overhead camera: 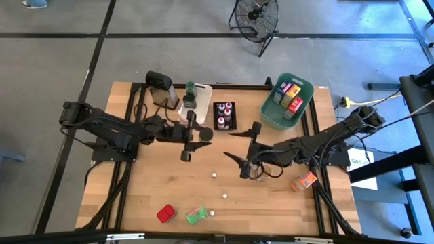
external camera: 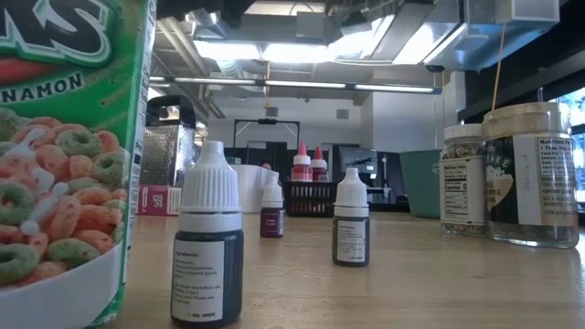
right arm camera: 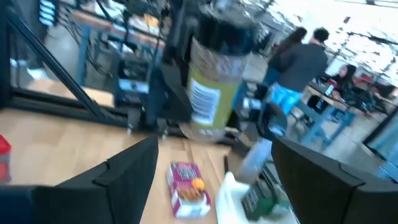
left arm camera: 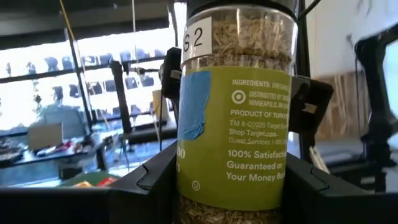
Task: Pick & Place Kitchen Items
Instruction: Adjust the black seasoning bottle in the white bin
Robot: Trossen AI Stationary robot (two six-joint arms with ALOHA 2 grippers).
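Spice jar (left arm camera: 233,124) w/ a green label is being pinched by the left gripper (overhead camera: 196,135), one dark finger pressed on each side of it. It is being held up above the wood table (overhead camera: 135,196), near the middle, just in front of the black bin (overhead camera: 226,126). Its dark lid is being pointed straight up, and the right gripper (right arm camera: 214,146) is being kept close by w/ its fingers spread wide apart and nothing between them.

Other kitchen items are being left all around. A red packet (overhead camera: 165,214) and a green packet (overhead camera: 195,215) are being left side by side at the front edge. An orange packet (overhead camera: 304,181) is being left by the right arm. Three tiny white-capped bottles (overhead camera: 214,174) are being left apart from each other on the bare wood btwn the grippers and the front edge. More packets are being kept in the teal bin (overhead camera: 271,115), pink-capped bottles in the black bin, and a green-lidded jar (overhead camera: 190,88) in the white bin (overhead camera: 205,91). A grater (overhead camera: 159,83) is being kept at the back, left of the white bin.

In the low view, a cereal box (external camera: 64,155) is being shown very close, and two jars (external camera: 530,174) at the far side.
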